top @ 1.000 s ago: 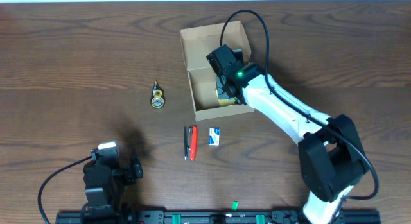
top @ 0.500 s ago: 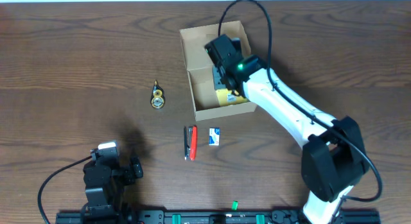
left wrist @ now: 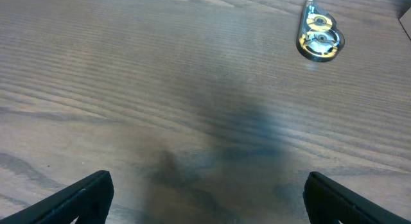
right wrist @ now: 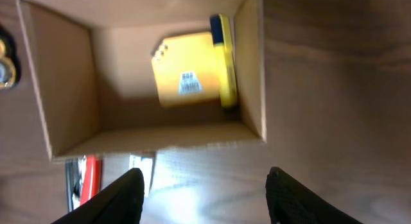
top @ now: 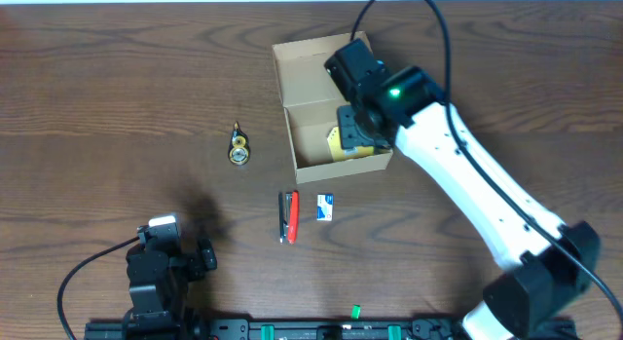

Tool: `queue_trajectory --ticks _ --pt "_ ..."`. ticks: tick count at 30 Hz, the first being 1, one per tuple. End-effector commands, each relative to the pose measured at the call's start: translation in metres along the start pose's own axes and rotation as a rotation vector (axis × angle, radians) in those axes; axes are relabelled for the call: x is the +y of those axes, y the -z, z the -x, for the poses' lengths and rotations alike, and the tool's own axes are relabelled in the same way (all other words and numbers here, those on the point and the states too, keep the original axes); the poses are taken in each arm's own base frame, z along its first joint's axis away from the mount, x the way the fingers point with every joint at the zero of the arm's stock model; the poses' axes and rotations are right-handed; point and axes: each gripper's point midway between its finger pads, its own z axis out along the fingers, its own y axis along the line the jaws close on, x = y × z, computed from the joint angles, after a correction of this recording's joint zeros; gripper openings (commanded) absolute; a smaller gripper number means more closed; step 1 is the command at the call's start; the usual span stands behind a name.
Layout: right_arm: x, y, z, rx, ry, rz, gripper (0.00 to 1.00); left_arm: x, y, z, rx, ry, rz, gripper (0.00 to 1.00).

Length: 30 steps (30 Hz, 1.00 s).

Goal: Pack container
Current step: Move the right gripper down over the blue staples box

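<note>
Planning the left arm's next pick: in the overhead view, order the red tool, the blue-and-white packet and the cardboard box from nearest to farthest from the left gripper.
1. red tool: mid-table, closest to the left gripper.
2. blue-and-white packet: just beyond the tool.
3. container: farthest, toward the table's far side.

Overhead top-down, right wrist shares container (top: pixel 336 170)

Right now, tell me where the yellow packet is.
In the overhead view the yellow packet lies inside the cardboard box, by its right wall, farther up the table than the red tool.
</note>
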Motion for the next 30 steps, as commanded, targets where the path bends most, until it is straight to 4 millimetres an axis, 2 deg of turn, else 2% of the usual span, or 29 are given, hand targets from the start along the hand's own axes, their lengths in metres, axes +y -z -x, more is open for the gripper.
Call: queue_trajectory --ticks 1,4,7,12,16,21,24,30 --pt "-0.003 0.023 -0.006 -0.031 -0.031 0.036 0.6 0.002 -0.003 -0.007 0.017 0.0 0.009 0.96" --pt "-0.014 0.026 -0.025 -0.029 -0.032 0.036 0.61 0.002 -0.003 -0.007 0.017 0.0 0.009 0.95" --pt "-0.022 0.02 -0.056 -0.003 -0.036 0.06 0.61 0.002 -0.003 -0.007 0.017 0.0 0.009 0.95" --pt "-0.02 0.003 -0.102 0.028 -0.071 0.101 0.62 0.002 -0.003 -0.007 0.017 0.0 0.009 0.95" --pt "-0.003 -0.011 -0.132 0.054 -0.09 0.118 0.63 0.002 -0.003 -0.007 0.017 0.0 0.009 0.95" --pt "0.031 -0.025 -0.169 0.078 -0.151 0.151 0.66 0.002 -0.003 -0.007 0.017 0.0 0.009 0.95" --pt "0.04 -0.029 -0.18 0.075 -0.224 0.148 0.68 0.002 -0.003 -0.007 0.017 0.0 0.009 0.96" --pt "0.051 -0.04 -0.187 0.051 -0.343 0.129 0.65 0.002 -0.003 -0.007 0.017 0.0 0.009 0.96"
